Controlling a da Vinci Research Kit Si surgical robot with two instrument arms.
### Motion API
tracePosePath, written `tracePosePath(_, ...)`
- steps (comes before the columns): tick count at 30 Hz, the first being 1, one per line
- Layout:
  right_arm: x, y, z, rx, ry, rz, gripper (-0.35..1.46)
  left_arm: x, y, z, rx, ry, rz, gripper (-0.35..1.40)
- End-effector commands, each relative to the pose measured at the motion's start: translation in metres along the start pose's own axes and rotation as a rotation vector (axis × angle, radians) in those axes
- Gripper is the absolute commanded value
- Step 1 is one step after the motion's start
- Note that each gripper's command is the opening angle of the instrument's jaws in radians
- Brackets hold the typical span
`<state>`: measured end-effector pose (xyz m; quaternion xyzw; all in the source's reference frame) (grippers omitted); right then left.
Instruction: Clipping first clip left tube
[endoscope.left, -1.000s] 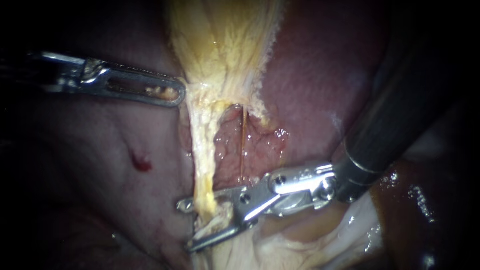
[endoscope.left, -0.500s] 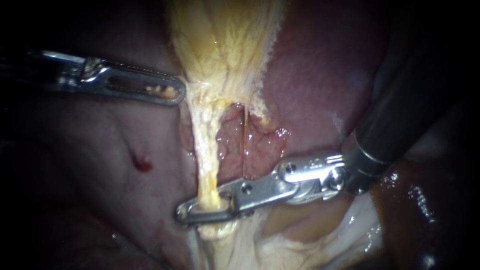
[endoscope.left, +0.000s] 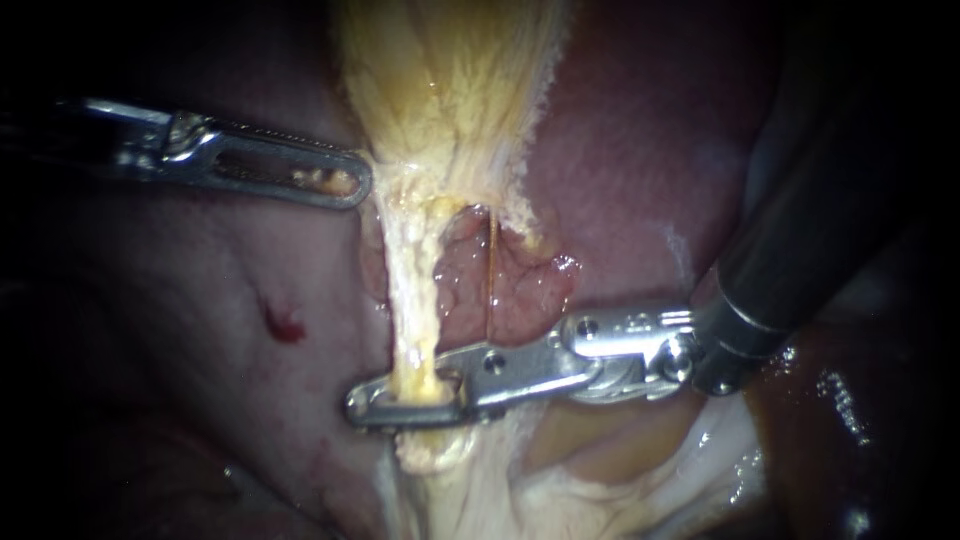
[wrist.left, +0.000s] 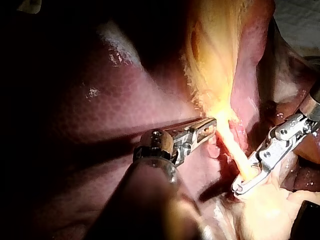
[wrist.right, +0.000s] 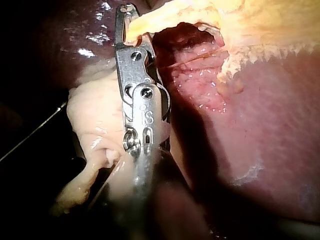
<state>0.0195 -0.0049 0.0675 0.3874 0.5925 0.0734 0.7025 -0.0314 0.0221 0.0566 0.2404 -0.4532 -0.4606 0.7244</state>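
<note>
The left tube (endoscope.left: 410, 300) is a pale yellow strand running down from the gallbladder (endoscope.left: 450, 80). My right instrument (endoscope.left: 365, 408) comes in from the right, and its jaws are shut across the low end of this tube, which bulges between them. The right wrist view shows the tube (wrist.right: 150, 20) caught at the tips of that instrument (wrist.right: 126, 12). No clip can be made out. My left instrument (endoscope.left: 345, 185) holds the gallbladder's edge with its jaws shut, a bit of tissue showing in the jaw window. In the left wrist view the left instrument (wrist.left: 210, 126) meets the yellow tissue beside the tube (wrist.left: 235, 150).
A thin reddish strand, the right tube (endoscope.left: 490, 280), runs down beside the left tube over bared pink tissue. Dark red liver (endoscope.left: 620, 180) lies all around. A small blood spot (endoscope.left: 283, 325) marks the liver on the left. Pale fatty tissue (endoscope.left: 600, 470) lies under the right instrument.
My right instrument's jaws stood open around the left tube a second ago and have closed on it, lifting slightly. The left instrument has held still.
</note>
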Motion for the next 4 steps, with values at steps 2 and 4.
tracePosePath(2,0.0,0.0,0.0,0.0,0.0,0.0,-0.35,0.0,0.0,0.0,0.0,0.0,0.0,-0.35)
tracePosePath(4,-0.0001,0.0,0.0,0.0,0.0,0.0,-0.35,0.0,0.0,0.0,0.0,0.0,0.0,-0.35)
